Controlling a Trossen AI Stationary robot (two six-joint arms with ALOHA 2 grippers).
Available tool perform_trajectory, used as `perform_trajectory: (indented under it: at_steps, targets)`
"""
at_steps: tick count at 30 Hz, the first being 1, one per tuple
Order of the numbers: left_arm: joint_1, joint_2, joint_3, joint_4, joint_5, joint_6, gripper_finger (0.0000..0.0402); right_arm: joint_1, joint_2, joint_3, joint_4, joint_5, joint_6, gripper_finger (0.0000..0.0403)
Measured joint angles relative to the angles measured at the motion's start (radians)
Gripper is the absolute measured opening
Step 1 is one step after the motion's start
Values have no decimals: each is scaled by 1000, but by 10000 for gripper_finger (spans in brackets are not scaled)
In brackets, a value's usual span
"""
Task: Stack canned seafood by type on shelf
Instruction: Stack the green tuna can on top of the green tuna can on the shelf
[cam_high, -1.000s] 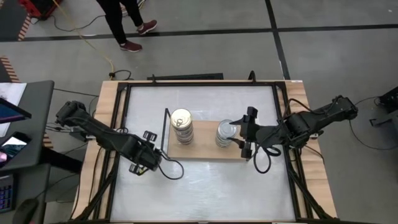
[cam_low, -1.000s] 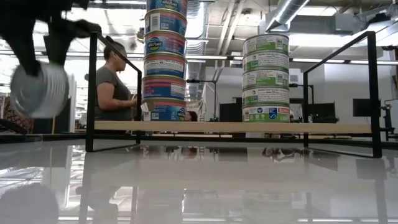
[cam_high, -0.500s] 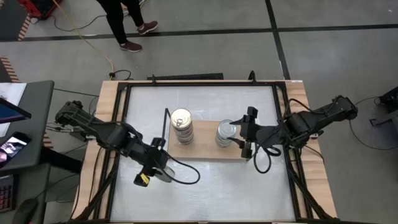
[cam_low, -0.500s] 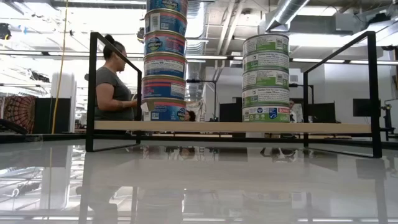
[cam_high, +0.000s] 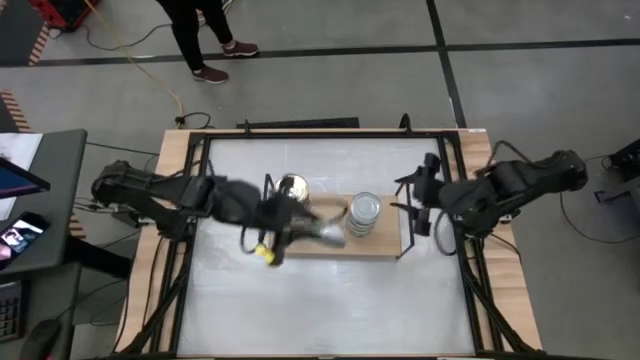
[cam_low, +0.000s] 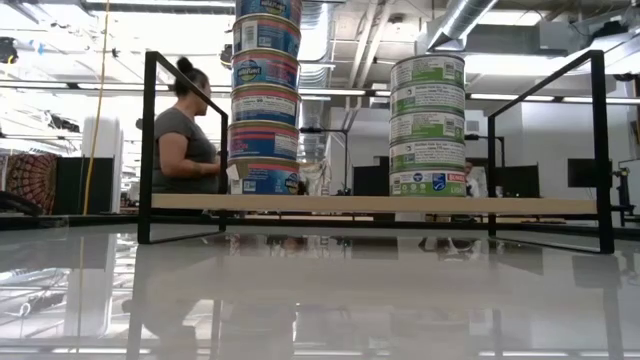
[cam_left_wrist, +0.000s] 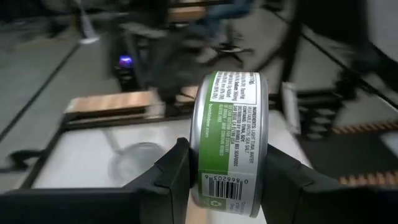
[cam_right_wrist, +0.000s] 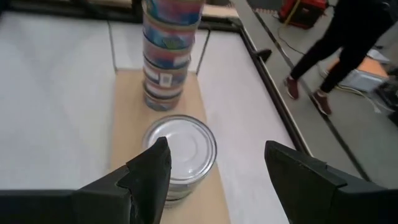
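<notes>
Two stacks of canned seafood stand on the shelf (cam_high: 385, 246). One is a blue-labelled stack with a gold lid (cam_high: 291, 190) (cam_low: 265, 100). The other is a green-labelled stack with a silver lid (cam_high: 364, 212) (cam_low: 427, 125) (cam_right_wrist: 180, 146). My left gripper (cam_high: 315, 232) hovers over the board between the stacks, shut on a green-labelled tin (cam_left_wrist: 230, 143). My right gripper (cam_high: 412, 200) (cam_right_wrist: 214, 168) stands open just right of the green stack, with nothing between its fingers. Neither gripper shows in the low view. My left gripper pinches the green-labelled tin between its two fingers (cam_left_wrist: 174, 177), one on each flat face; the labelled wall (cam_left_wrist: 227, 180) shows between them. The fingers come nearly level from the table's left. The tin stands on edge, lifted clear above the shelf.
Black wire frames rise at the shelf's two short ends (cam_low: 150, 140) (cam_low: 598, 140). A person (cam_low: 185, 135) stands beyond the table's far side. White tabletop (cam_high: 320, 300) lies in front of the shelf.
My left gripper has risen from the table's near left and swung right over the shelf, tipping up from pointing down to nearly level, with the tin still in its hold. My right gripper has drawn back from the green stack toward the table's right edge.
</notes>
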Motion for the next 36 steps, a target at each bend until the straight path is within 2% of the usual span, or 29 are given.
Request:
perform_trajectory:
  at_steps: [4, 13, 15, 20, 25, 31, 34, 36]
  targets:
    - [131, 9, 38, 2, 28, -53, 135, -19, -68, 0, 5, -31, 16, 286]
    - [442, 87, 126, -16, 372, -141, 135, -69, -82, 0, 6, -83, 46, 286]
    - [478, 123, 146, -13, 407, -136, 135, -84, -61, 0, 29, -86, 35, 286]
    - [504, 187, 170, 1, 412, -77, 135, -122, -32, 0, 174, -110, -41, 286]
    - [504, 199, 175, 39, 424, -61, 135, -213, -22, 0, 231, -117, -74, 286]
    - [494, 199, 176, 49, 423, -45, 135, -312, 25, 0, 266, -207, -75, 286]
    - [484, 198, 176, 56, 424, -41, 135, -333, 54, 0, 311, -323, -94, 286]
    - [478, 198, 176, 57, 424, -35, 135, -333, 68, 0, 336, -350, -105, 286]
